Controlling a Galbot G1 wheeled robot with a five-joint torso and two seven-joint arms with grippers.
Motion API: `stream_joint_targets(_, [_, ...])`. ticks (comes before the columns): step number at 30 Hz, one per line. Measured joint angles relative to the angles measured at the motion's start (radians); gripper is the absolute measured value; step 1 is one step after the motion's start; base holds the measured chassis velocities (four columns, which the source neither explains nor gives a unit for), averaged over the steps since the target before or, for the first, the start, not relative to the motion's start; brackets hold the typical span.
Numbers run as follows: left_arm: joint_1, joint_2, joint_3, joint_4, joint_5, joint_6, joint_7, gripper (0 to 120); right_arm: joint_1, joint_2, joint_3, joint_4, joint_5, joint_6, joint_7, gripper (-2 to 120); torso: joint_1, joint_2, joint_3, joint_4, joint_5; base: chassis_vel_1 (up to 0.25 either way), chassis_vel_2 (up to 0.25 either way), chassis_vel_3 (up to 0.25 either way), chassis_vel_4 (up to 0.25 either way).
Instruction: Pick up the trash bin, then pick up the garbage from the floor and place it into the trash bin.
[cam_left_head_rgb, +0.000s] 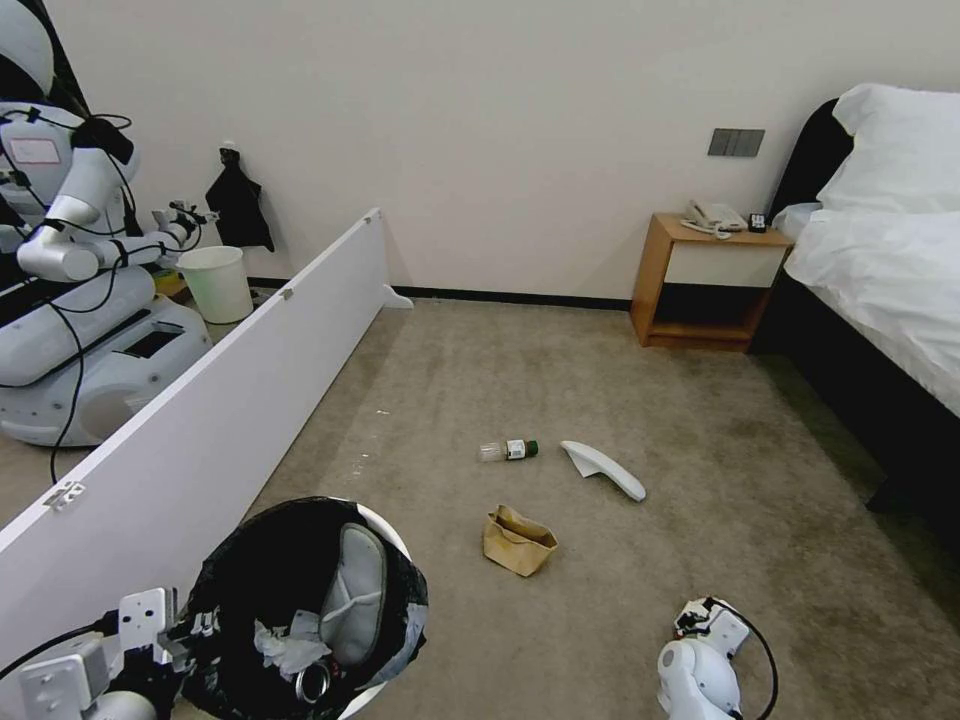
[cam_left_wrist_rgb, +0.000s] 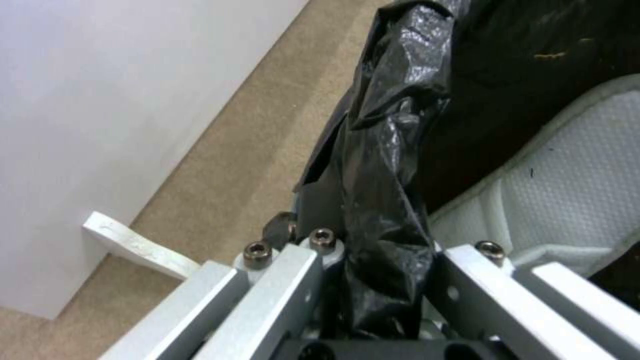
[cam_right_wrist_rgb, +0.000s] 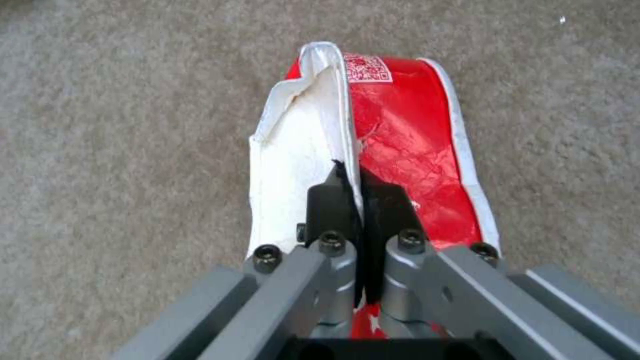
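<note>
The trash bin (cam_left_head_rgb: 395, 575), white with a black bag liner (cam_left_wrist_rgb: 393, 125), is at the lower left of the head view. My left gripper (cam_left_head_rgb: 185, 630) is shut on its lined rim (cam_left_wrist_rgb: 383, 250). Inside lie a white slipper (cam_left_head_rgb: 355, 590), crumpled tissue (cam_left_head_rgb: 285, 650) and a can (cam_left_head_rgb: 313, 683). My right gripper (cam_right_wrist_rgb: 353, 185), low over the floor (cam_left_head_rgb: 700, 450) at the lower right (cam_left_head_rgb: 705, 622), is shut on a red and white wrapper (cam_right_wrist_rgb: 400, 130). On the carpet ahead lie a clear green-capped bottle (cam_left_head_rgb: 508, 450), a second white slipper (cam_left_head_rgb: 603, 470) and a brown paper bag (cam_left_head_rgb: 518, 540).
A long white board (cam_left_head_rgb: 200, 400) stands on edge along the left. Behind it are another robot (cam_left_head_rgb: 80, 300) and an unlined pale bin (cam_left_head_rgb: 215, 283). A wooden nightstand (cam_left_head_rgb: 705, 285) and a bed (cam_left_head_rgb: 880, 270) fill the right side.
</note>
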Motion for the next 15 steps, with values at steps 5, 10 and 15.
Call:
stream_joint_targets(5, [0.000,0.001,0.000,0.001,0.000,0.000,0.000,3,0.000,-0.002,0.002,-0.001,0.000,-0.001,0.000,0,0.000,0.000,0.000,0.0000,0.0000,0.000,0.000,0.000,0.000])
stream_joint_targets(10, [0.000,0.000,0.001,0.004,-0.002,0.000,0.000,3,-0.024,-0.018,-0.002,0.049,-0.003,0.005,-0.008,0,0.000,0.000,0.000,0.0000,0.0001,0.000,0.000,0.000,0.000])
stream_joint_targets(15, [0.002,-0.001,0.001,0.005,-0.005,0.000,0.000,3,-0.078,-0.051,-0.021,0.177,-0.006,0.017,-0.035,0,0.000,0.000,0.000,0.0000,0.0001,0.000,0.000,0.000,0.000])
